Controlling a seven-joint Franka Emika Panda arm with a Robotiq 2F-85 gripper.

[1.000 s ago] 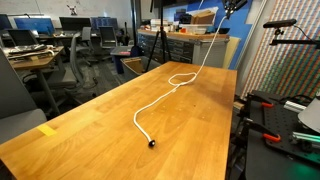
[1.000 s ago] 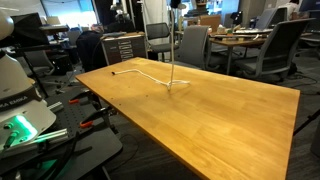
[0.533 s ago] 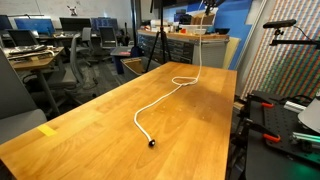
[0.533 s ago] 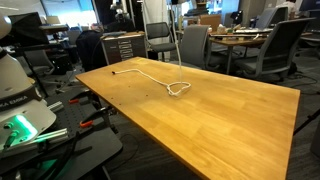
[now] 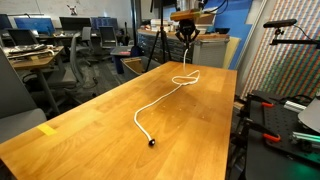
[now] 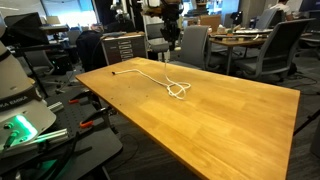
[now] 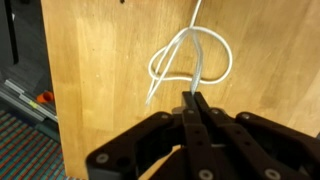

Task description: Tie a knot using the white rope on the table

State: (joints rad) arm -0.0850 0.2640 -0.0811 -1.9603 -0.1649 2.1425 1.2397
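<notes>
Loop laid: white rope (image 7: pixel 188 38) crosses itself on table (image 7: pixel 100 70). Jaws together, apparently pinching one strand. Pull-through and tightening remain.

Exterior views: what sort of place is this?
Probably an open-plan office or lab: desks with monitors, rolling office chairs, and a drawer cabinet behind the wooden table.

Even, diffuse overhead light falls on the counter (image 5: pixel 95 125) in both exterior views (image 6: pixel 235 110). The wood has a soft sheen and almost no cast shadows. The desks (image 5: pixel 30 57) beyond the counter's far edge are dimmer and less sharp. In the wrist view, the white rope (image 7: pixel 190 60) above the tool (image 7: pixel 191 98) is blurred and washed out, and the tool itself is dark with little detail.
</notes>
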